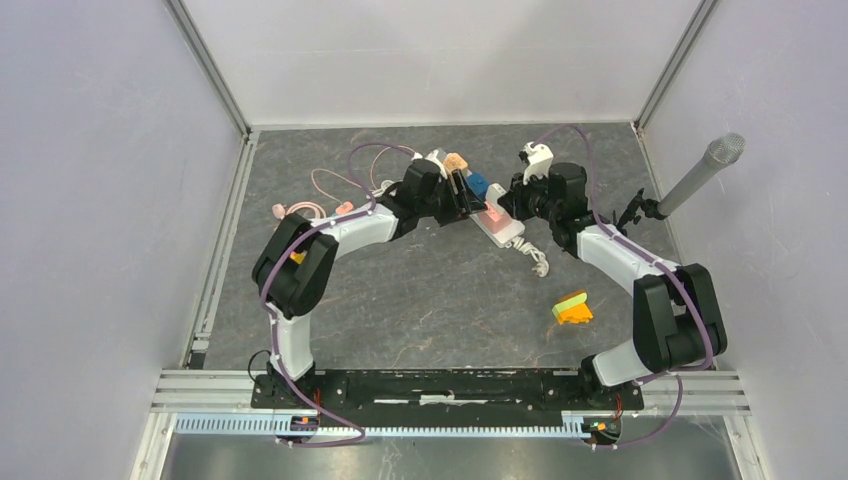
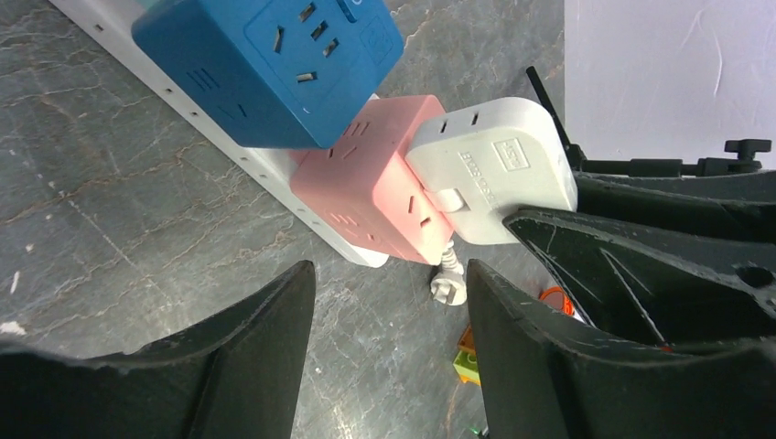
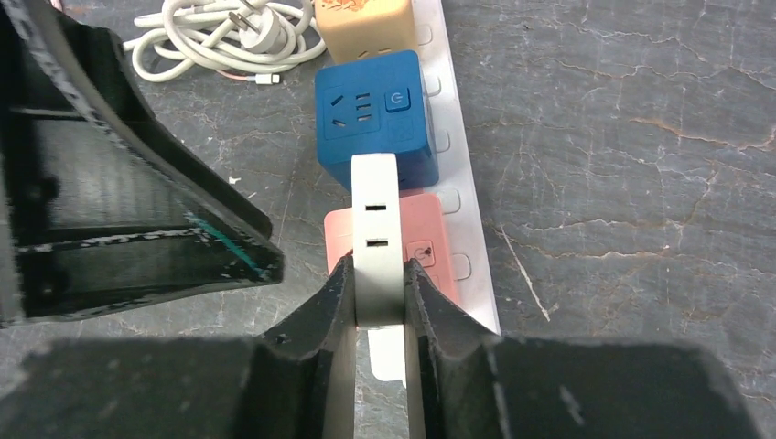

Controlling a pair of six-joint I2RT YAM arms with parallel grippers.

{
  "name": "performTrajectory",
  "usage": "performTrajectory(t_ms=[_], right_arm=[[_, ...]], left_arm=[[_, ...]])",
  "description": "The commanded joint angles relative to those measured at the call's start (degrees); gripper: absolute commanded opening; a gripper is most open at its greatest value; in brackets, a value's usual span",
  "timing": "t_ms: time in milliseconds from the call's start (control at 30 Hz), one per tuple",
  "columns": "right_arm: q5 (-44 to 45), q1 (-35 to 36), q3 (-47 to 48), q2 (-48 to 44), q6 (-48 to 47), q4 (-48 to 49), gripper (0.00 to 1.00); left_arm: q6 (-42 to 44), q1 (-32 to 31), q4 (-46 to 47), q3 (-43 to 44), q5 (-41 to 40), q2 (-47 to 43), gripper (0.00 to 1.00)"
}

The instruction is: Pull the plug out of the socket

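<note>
A white power strip [image 3: 465,183] lies on the grey table and carries a peach cube [image 3: 361,23], a blue cube [image 3: 375,114] and a pink cube socket [image 3: 432,247]. My right gripper [image 3: 377,302] is shut on a flat white plug [image 3: 375,219] that sits against the pink cube. In the left wrist view the white plug [image 2: 490,169] touches the pink cube [image 2: 371,183], beside the blue cube [image 2: 265,64]. My left gripper [image 2: 389,320] is open and empty, just short of the strip's end. In the top view, both grippers, left [image 1: 465,195] and right [image 1: 503,207], meet over the strip [image 1: 505,230].
A coiled white cable [image 3: 220,37] lies beyond the strip. A pink cable [image 1: 320,195] lies at the left. An orange and green brick [image 1: 573,308] sits at the front right. A grey microphone [image 1: 700,175] stands on the right. A short white cord end [image 1: 537,258] lies beside the strip.
</note>
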Motion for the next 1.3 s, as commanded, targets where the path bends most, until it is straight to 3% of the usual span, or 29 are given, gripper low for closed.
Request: performTrajectory(t_ms=[0,67,600,833,1267], right_arm=[[0.25,0.33,-0.92,-1.1,0.21,5.29,0.06],[0.07,0.37,-1.59,-1.38,0.85,5.98,0.0],[-4.15,0.33,-5.26,-3.88,6.86,10.88,0.0],[-4.57,0.15,-4.95,-6.12,9.22,12.53,0.0],[-0.44,-0.57,-5.47,-10.75,11.72,15.4,0.0]], left_arm=[[-1.05,-0.6,2.42,3.72,0.75,2.44,0.67],[-1.22,-0.69,2.67,3.79,0.71,3.42,0.63],[-1.14,-0.95,3.49,3.06,-1.01,7.25,0.58],[-0.11,-1.13,-2.92,3.21,-4.56,7.76,0.49],[2.0,-1.31,-10.63,3.39,-8.68,8.94,0.46]])
